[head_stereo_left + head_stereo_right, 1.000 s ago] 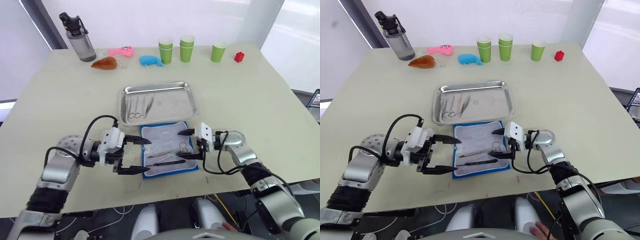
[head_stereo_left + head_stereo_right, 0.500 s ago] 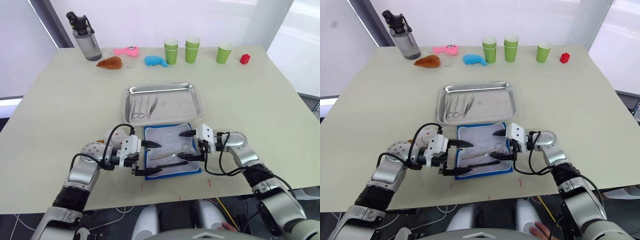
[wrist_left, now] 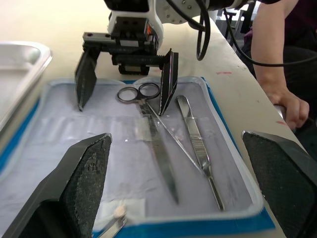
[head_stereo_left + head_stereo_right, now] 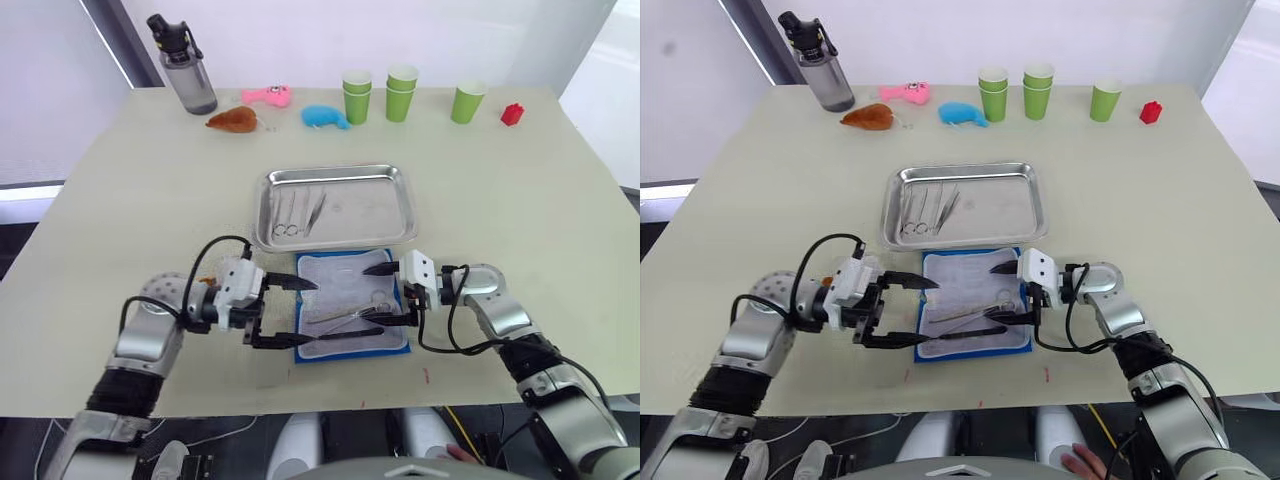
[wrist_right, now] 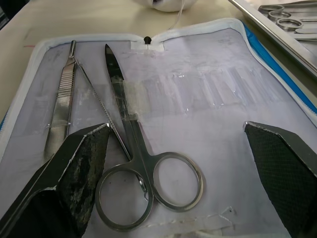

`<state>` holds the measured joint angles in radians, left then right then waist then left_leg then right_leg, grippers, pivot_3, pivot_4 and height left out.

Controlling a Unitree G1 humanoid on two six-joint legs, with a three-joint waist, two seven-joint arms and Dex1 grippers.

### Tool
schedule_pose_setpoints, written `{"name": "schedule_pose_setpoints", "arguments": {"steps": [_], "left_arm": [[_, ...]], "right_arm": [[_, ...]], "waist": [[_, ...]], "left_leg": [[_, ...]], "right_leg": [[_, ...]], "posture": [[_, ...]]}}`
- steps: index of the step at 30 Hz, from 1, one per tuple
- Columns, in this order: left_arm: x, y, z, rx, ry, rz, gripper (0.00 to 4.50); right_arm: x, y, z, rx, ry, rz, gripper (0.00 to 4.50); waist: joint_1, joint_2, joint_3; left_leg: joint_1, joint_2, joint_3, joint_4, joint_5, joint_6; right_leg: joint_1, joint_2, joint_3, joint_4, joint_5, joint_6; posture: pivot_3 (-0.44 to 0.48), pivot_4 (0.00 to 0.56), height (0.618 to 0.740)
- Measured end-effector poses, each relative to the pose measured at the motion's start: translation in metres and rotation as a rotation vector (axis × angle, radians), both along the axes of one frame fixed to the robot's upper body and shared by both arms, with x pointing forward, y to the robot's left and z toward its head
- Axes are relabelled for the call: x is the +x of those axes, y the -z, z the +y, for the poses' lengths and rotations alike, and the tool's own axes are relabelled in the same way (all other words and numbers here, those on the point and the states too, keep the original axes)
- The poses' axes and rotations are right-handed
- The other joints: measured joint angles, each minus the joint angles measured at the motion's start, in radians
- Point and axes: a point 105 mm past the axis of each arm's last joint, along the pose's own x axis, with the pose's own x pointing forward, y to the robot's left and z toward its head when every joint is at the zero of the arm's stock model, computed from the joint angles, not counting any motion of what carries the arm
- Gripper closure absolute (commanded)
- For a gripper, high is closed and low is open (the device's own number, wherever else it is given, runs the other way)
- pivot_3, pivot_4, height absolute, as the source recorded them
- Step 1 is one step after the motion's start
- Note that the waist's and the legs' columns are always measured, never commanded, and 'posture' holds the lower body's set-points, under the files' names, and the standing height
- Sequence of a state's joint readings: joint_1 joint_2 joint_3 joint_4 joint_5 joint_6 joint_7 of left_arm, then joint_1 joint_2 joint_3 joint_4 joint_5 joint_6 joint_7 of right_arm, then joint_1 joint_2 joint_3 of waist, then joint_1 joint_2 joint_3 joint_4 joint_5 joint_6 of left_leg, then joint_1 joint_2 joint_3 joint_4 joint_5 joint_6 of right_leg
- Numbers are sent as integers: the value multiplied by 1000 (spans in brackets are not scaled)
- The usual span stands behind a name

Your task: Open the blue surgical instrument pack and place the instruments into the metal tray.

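The head views are brightly and evenly lit. Daylight enters from the pale translucent wall along the top of the frame, which is overexposed to near white. The cream table (image 4: 520, 190) reflects diffusely, and shadows on it are soft and short. The metal tray (image 4: 337, 178) carries mild specular highlights along its rolled rim. Detail is sharp at frame centre and softens slightly toward the corners.

In the right wrist view, the scissors (image 5: 143, 173) show bright glints on the rings; the near fingers (image 5: 74, 178) at the lower edge are out of focus. In the left wrist view, the far background in the upper right is dim and blurred.
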<state>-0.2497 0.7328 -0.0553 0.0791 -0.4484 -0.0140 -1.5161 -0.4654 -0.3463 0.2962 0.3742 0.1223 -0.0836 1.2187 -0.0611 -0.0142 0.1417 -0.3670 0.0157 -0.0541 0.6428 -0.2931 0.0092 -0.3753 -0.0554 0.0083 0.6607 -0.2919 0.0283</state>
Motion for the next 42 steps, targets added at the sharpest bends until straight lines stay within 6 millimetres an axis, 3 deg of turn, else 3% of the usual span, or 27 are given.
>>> {"name": "schedule_pose_setpoints", "arguments": {"steps": [10, 16, 42], "left_arm": [[-5, -33, 6, -20, 41, -19, 35], [-7, -42, 10, -29, 40, -12, 35], [-10, -47, 7, -32, 60, -29, 35]], "right_arm": [[-3, -3, -3, -10, 0, 0, 0], [-2, -4, -4, -11, 10, -3, 0], [-5, -14, -23, -4, 54, 20, 0]], "waist": [[0, 4, 3], [5, 7, 5], [25, 10, 20]], "left_leg": [[-5, -10, -19, 1, 3, -5], [-6, -12, -20, 4, 4, -6], [-12, -11, -19, 13, 7, -11]], "right_leg": [[5, -2, -8, 0, -10, 6], [6, 3, -11, 0, -11, 6], [-2, 7, -10, 13, -10, 6]], "posture": [[0, 150, 734], [0, 150, 734], [0, 150, 734]]}}
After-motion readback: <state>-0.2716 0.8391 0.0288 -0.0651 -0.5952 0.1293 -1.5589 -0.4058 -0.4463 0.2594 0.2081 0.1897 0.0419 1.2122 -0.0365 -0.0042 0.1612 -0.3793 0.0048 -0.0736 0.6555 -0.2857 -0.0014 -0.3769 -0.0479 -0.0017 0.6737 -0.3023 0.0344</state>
